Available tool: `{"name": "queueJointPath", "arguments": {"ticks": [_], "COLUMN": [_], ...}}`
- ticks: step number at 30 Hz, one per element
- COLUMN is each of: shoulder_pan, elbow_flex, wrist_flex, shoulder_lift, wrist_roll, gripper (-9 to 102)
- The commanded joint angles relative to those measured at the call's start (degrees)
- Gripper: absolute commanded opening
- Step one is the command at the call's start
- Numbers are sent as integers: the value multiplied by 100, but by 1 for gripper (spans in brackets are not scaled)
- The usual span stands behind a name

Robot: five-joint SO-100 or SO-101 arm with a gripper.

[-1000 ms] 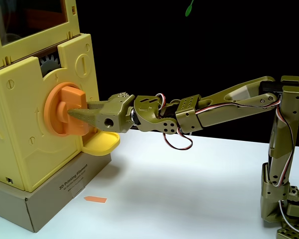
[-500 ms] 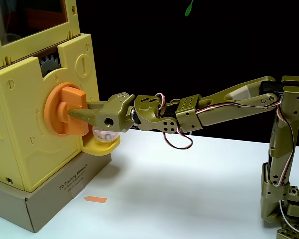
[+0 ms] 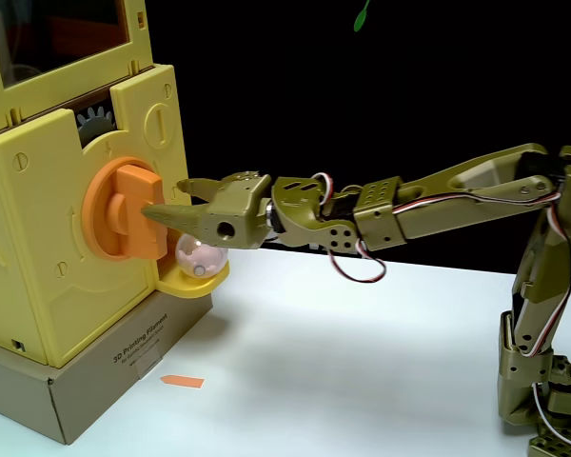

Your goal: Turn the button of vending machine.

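Standing at far left on a cardboard box [image 3: 105, 367], the vending machine [image 3: 48, 286] is the landmark: yellow, with a grey gear [image 3: 93, 122] near its top edge. Its orange button [image 3: 124, 214] sits on the machine's front face, raised bar upright. Below-right of the button, a clear capsule ball [image 3: 198, 257] rests in the machine's yellow scoop tray [image 3: 192, 279]. Right of the machine, the olive pincer [image 3: 164, 201] has its fingers parted, tips just at the button's bar edge, not clamped on it. The arm stretches rightward from the machine over the white worktop [image 3: 362, 362]. A small orange tag [image 3: 182, 382] lies beside the box.
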Motion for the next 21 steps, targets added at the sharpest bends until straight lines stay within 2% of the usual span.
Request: {"name": "queueJointPath", "arguments": {"ticks": [1, 6, 10, 14, 21], "shoulder_pan": [-44, 193, 422, 483, 519], "elbow_flex": [308, 923, 1503, 2575, 4474], "wrist_flex": [229, 1362, 2399, 2505, 2733], "shoulder_lift": [756, 2074, 3296, 4368, 6144], "wrist_roll": [-79, -1028, -3085, -5265, -7611], "gripper": [34, 24, 19, 15, 11]}}
